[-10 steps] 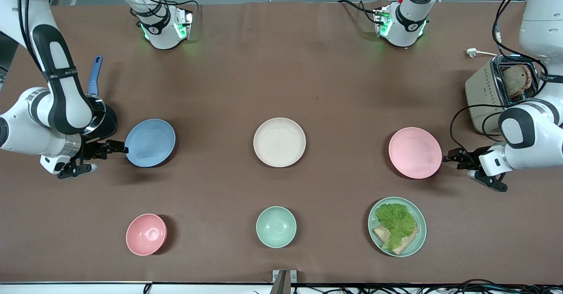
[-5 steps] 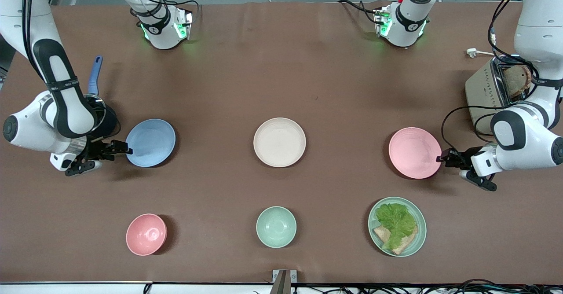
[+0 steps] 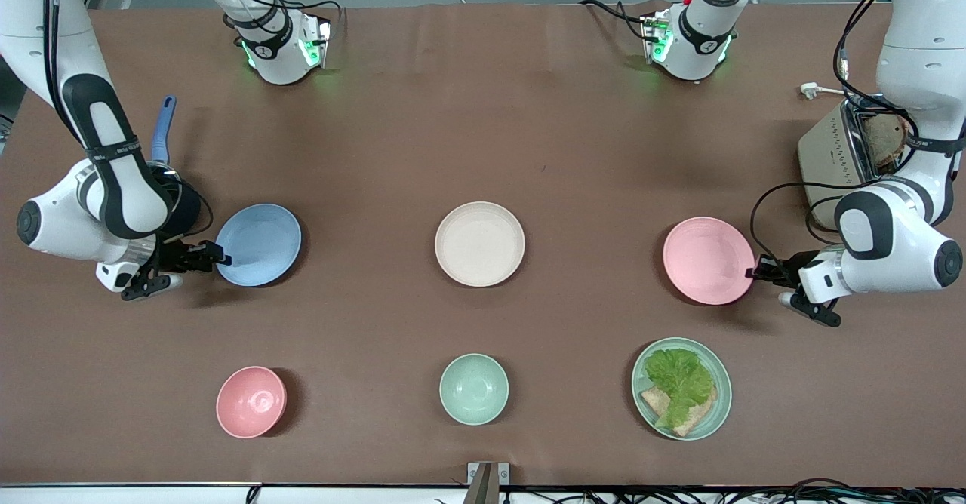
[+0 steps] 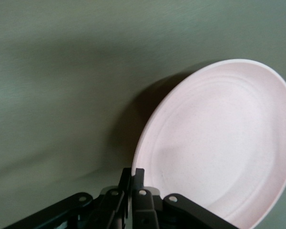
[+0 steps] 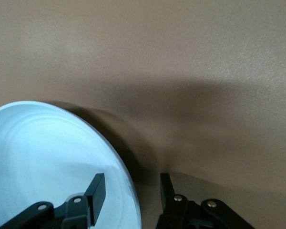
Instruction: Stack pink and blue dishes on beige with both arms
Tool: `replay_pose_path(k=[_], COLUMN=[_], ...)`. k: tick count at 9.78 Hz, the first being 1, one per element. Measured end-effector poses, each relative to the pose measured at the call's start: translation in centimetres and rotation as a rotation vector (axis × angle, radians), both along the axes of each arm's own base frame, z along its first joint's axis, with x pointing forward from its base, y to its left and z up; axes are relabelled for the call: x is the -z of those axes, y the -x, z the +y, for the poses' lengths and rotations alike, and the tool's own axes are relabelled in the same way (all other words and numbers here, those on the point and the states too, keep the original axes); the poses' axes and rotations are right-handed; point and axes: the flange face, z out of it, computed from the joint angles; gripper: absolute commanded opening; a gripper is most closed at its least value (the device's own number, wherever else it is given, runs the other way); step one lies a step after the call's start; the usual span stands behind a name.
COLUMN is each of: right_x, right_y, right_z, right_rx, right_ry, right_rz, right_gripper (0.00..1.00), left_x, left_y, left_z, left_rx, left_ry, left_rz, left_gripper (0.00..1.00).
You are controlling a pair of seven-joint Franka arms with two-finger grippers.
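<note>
The beige plate (image 3: 480, 244) lies at the table's middle. The blue plate (image 3: 258, 245) sits toward the right arm's end. My right gripper (image 3: 221, 256) is open astride its rim, one finger over the blue plate (image 5: 47, 162) and the other outside it; in the right wrist view the right gripper (image 5: 132, 188) shows a wide gap. The pink plate (image 3: 708, 260) sits toward the left arm's end. My left gripper (image 3: 755, 271) is shut on its rim. In the left wrist view the left gripper (image 4: 136, 174) pinches the edge of the pink plate (image 4: 219, 143), which casts a dark shadow beneath.
Nearer the front camera stand a small pink bowl (image 3: 251, 402), a mint-green bowl (image 3: 474, 388) and a mint-green plate (image 3: 724, 383) with lettuce and bread. A toaster (image 3: 830, 157) stands by the left arm. A blue-handled pan (image 3: 162, 128) lies under the right arm.
Both grippers have moved in onto their plates' rims. The left one has shut on the pink plate, which shifted slightly toward the middle. The right one now straddles the blue rim.
</note>
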Motion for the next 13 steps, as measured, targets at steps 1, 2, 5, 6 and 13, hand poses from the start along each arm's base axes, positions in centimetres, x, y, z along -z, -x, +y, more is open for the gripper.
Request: replay_pose_path(k=[1,2,5,6,13], right_x=[0.3,0.4,0.4,0.0,-18.4], right_y=[0.1,0.1,0.2,0.2,-4.9], right_z=[0.0,0.0,-0.1,-0.2,3.6], right_rx=[0.000,0.000,0.014,0.022,0.179], right_ry=[0.000,0.000,-0.018,-0.033,-0.141], right_rz=[0.003,0.005,0.010,0.013,0.173], right_gripper=[0.27,0.20,0.01,0.01,0.00], left_x=[-2.0,-4.6,-10.3,-10.9,-8.2], left_y=[-0.3,-0.6,0.2,1.0,8.4], left_z=[-2.5,-6.1,-19.4,-24.1,-46.4], left_rx=[-0.033,-0.069,-0.226,-0.280,-0.500], left_ry=[-0.001,-0.010,-0.084,-0.115,-0.154], left_rz=[0.034,0.055,0.111,0.134,0.110], left_gripper=[0.00,0.00,0.00,0.00,0.01])
